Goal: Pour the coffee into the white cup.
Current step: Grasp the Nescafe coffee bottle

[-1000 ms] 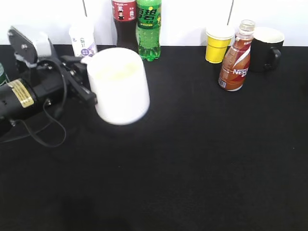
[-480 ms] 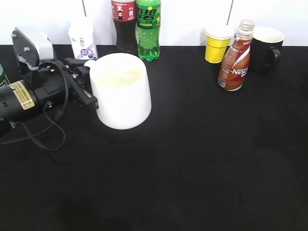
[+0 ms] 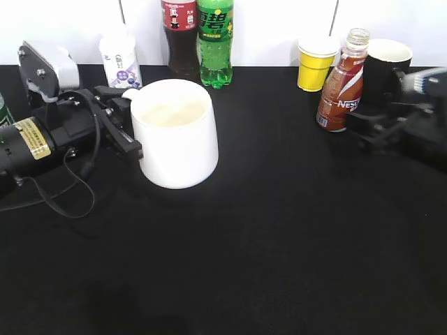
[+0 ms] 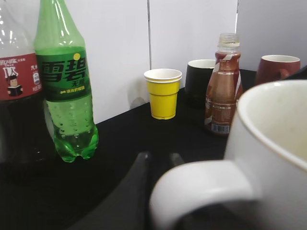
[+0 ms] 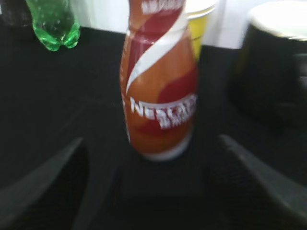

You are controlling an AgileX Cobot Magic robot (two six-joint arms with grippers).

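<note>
Upright on the black desk [image 3: 265,237], the coffee [image 3: 342,84] stands at the back right, its clear neck uncapped. Just to the right of the coffee is a black mug [image 3: 386,70], and just to its left and slightly behind, a yellow paper cup [image 3: 315,63]. The right pincer [image 3: 370,129] sits just right of the coffee at its lower half, level with the label; in the right wrist view the coffee [image 5: 160,91] fills the middle of the picture and the two dark fingers [image 5: 43,184] stand far apart at either side, well clear of the bottle and touching nothing.

Well to the left of the coffee, the white cup [image 3: 174,132] is held upright above the desk, wide mouth up. The left pincer [image 3: 126,125] is at the cup's left side, where the handle is; in the left wrist view the white loop handle [image 4: 201,189] lies right in front of the camera with a dark finger [image 4: 136,191] passing beside it, and the pincer clamps the handle.

Behind the white cup, far left of the coffee, a cola bottle [image 3: 180,35] and a green soda bottle [image 3: 215,42] stand side by side against the wall, with a small white bottle [image 3: 120,59] further left.
</note>
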